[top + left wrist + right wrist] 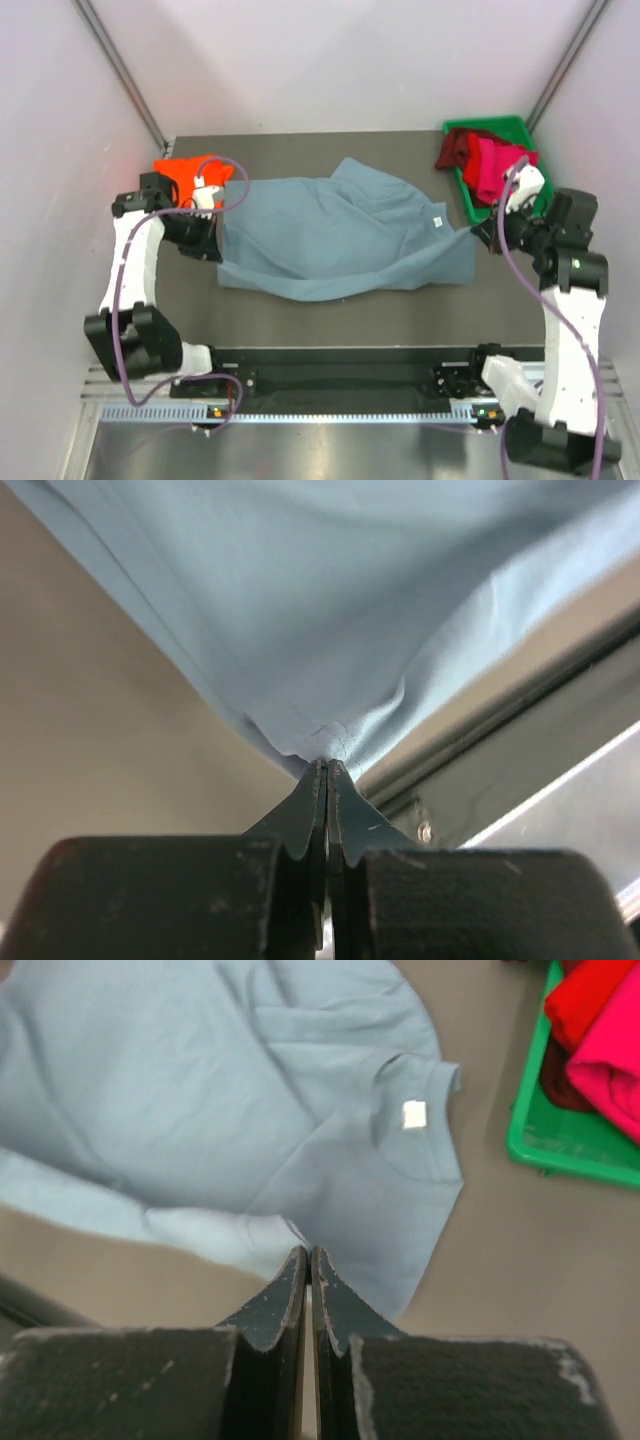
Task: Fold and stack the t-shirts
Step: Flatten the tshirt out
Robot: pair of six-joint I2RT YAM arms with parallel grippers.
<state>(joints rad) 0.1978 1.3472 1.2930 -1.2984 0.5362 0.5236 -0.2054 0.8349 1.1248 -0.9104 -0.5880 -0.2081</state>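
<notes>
Mid-frame, the left hand (327,770) and right hand (308,1256) each pinch the slate blue-grey cloth t-shirt (340,235). Likely the spreading step; next needs an even outward pull.

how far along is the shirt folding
Done: perhaps the orange-red shirt, which sits far left, fold unclear. In hand: left tool and right tool are shut on opposite ends of the blue-grey shirt, spread but rumpled. Left: folding it, then the crimson shirts in the green bin, then stacking.
</notes>
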